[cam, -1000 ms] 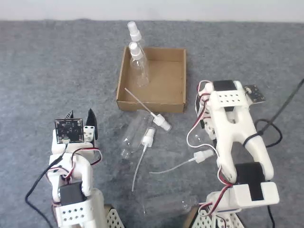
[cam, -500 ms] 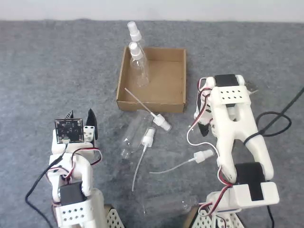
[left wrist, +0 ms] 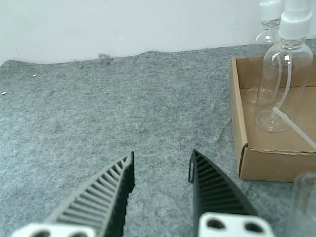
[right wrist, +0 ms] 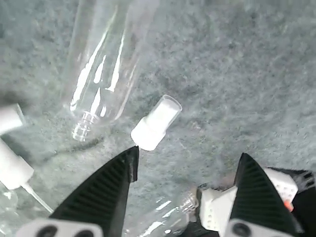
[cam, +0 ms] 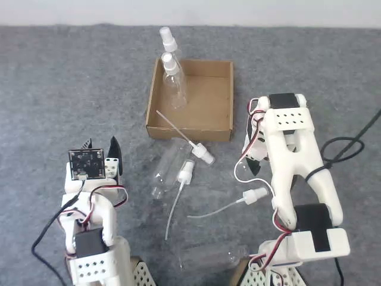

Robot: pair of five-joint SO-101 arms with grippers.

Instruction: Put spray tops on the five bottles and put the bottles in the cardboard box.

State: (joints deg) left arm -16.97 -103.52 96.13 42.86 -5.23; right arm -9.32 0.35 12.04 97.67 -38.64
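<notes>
Wrist newly turned, right gripper point(right wrist: 188, 153) gapes at a white spray top point(right wrist: 155, 123); clear bottle point(right wrist: 106, 59) lies near-left to far-right, neck apparently toward that gripper; left gripper point(left wrist: 162, 154) likewise spread.

Nothing legible shows: no lettering, number or sign (the brown cardboard box point(cam: 187, 132), ahead of the left claw point(left wrist: 163, 155), has plain, unprinted walls).

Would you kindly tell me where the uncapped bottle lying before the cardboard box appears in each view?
High view: the uncapped bottle lies mid-table, base toward the cardboard box.
Left wrist view: its base, in front of the box wall.
Right wrist view: only a bit of it, at the lower left edge, beside loose spray tops.
Shared landmark: the grey mat.
</notes>
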